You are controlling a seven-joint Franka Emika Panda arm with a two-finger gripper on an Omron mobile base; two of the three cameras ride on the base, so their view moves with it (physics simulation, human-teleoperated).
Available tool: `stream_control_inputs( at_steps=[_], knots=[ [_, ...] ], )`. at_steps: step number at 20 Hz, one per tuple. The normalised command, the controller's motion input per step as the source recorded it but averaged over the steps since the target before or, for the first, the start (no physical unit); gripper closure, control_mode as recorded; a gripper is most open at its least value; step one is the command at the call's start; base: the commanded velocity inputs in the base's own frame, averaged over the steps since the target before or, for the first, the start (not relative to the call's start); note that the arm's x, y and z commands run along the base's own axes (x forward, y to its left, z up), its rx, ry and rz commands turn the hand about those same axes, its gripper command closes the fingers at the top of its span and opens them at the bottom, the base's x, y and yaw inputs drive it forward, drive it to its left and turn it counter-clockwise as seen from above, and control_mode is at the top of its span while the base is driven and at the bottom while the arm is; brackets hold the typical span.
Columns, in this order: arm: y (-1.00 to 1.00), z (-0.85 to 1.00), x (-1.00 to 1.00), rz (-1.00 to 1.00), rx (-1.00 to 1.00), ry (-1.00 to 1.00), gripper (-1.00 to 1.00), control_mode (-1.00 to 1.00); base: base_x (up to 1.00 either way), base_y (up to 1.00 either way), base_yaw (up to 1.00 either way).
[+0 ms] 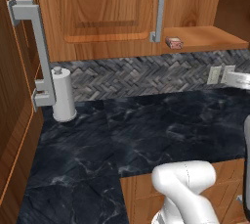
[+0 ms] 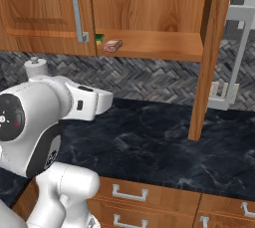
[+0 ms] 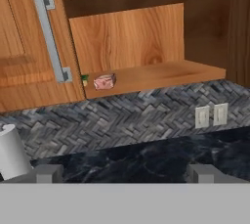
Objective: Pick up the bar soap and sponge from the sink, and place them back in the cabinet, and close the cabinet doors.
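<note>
Closest in the hand view, the tool shows its two grey fingertips standing wide apart at the bottom edge, with nothing between them. Beyond them runs the black marble bench, bare across its middle. At its left end a white paper towel roll stands upright against the wall, and in the hand view the same roll sits at the lower left. In the right base view the white arm rises from the lower left, in front of the wooden drawers under the bench.

Behind the bench is a grey herringbone backsplash carrying two pale wall outlets side by side. Above it hangs the cabinet, brown wood grain. Its left door is shut, with a vertical grey bar handle near its right edge. The right door stands swung open, edge-on in the right base view, its grey handle facing away from the cabinet.

On the cabinet's wooden shelf the bar soap lies near the front left corner, just beside the edge of the shut door. Just left of the soap, a small green sliver of the sponge peeks out from behind that door; most of it is hidden.
</note>
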Motion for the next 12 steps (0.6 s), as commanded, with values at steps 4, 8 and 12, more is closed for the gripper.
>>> stream_control_inputs(
  at_steps=[4,8,12],
  knots=[
    [-0.28,0.00,-0.57,0.00,0.00,0.00,-1.00,-1.00,0.00,0.00,0.00],
    [-0.26,0.00,-0.44,0.00,0.00,-0.02,-1.00,-1.00,0.00,0.00,0.00],
    [-0.22,-0.06,-0.28,0.00,-0.04,-0.09,-1.00,-1.00,0.00,0.00,0.00]
  ],
)
